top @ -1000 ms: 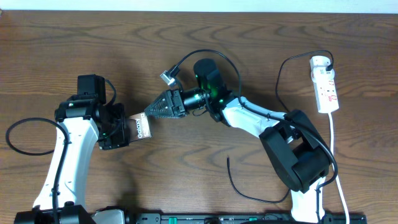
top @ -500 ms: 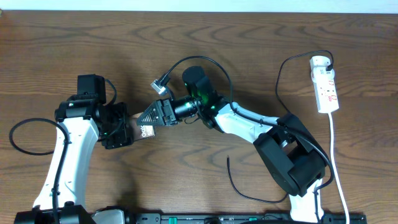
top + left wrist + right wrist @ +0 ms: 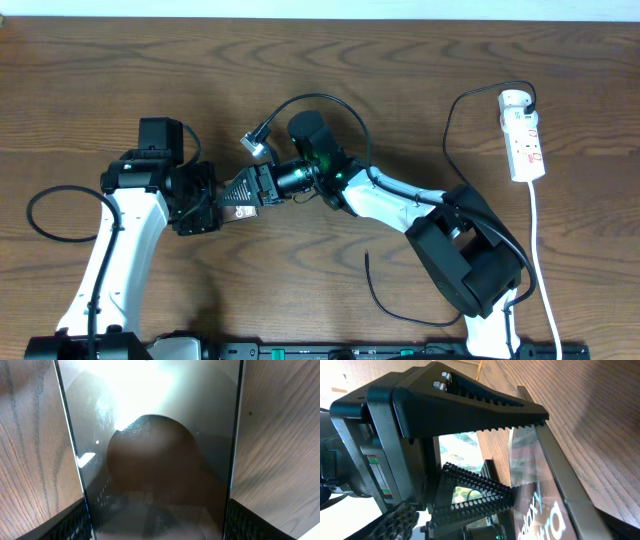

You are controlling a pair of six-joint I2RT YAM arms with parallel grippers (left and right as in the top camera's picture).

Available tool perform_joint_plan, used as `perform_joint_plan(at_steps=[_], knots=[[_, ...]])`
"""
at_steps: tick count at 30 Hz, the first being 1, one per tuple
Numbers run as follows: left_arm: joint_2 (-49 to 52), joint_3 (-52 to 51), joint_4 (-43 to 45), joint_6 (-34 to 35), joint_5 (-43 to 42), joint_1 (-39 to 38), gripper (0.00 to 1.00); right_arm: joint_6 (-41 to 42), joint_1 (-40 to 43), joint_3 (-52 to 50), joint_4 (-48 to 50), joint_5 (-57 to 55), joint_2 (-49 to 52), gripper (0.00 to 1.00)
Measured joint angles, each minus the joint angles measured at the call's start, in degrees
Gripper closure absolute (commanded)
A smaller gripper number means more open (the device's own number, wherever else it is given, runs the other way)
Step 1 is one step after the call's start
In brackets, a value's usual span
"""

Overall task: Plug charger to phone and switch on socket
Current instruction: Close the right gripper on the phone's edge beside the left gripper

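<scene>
Desk [image 3: 400, 50]: dark wood, with everything carried on it.
Right arm [image 3: 390, 195]: it has been swung left and a little back over the last second. Its jaws are now brought up to the free end of the phone [image 3: 160, 475]. In the wrist view the jaws are seen spread, with the phone's end just at their toothed tips. Whether it is touched cannot be told.
Left arm [image 3: 125, 225]: it has been shifted slightly right, toward the other arm. Its jaws are pinched on the phone's long edges, and the dark pads are seen at both lower corners of the wrist view.
Socket [image 3: 523, 135]: white, laid at the far right and well apart from both arms. It is touched by neither, so the switching is judged not yet done.
Phone: it is held left of centre, between the two arms. Its back was open to the overhead view a second ago and is now nearly covered by the right jaws.
Charger [image 3: 447, 135]: a thin black cable is led from the white adapter [image 3: 514, 100] at the socket's far end down behind the right arm. It is held by neither arm, and its tip cannot be placed with certainty.
Meaning: a handover or a two-sided hold is judged to be in hand, and plugging has not begun.
Writing [image 3: 547, 517]: white lettering on the phone's back is cut off, and only what looks like "y" and "tra" can be read. The socket's red marks are too small to read.
</scene>
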State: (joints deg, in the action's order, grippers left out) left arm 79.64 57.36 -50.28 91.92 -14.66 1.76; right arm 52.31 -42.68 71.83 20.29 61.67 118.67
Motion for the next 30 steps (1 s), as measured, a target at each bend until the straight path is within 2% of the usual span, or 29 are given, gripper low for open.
perform_joint_plan(at_steps=[11,16,22,25,28,30], knots=[[0.0,0.0,0.28,1.01,-1.42,-0.9,0.93,-1.62,-0.83,0.0,-3.34,-3.82,0.0,0.17],[0.0,0.0,0.31,1.09,-1.57,-0.9,0.93,-1.97,-0.96,0.0,-3.37,-4.42,0.0,0.23],[0.0,0.0,0.35,1.09,-1.46,-0.92,0.93,-2.27,-0.96,0.0,-4.42,-4.72,0.0,0.25],[0.0,0.0,0.46,1.09,-1.29,-0.9,0.93,-2.71,-0.96,0.0,-6.03,-4.72,0.0,0.28],[0.0,0.0,1.07,1.09,-1.09,-0.92,0.93,-3.54,-0.96,0.0,-7.45,-4.72,0.0,0.38],[0.0,0.0,1.29,1.09,-1.07,-0.9,0.93,-3.85,-0.96,0.0,-7.78,-4.72,0.0,0.39]])
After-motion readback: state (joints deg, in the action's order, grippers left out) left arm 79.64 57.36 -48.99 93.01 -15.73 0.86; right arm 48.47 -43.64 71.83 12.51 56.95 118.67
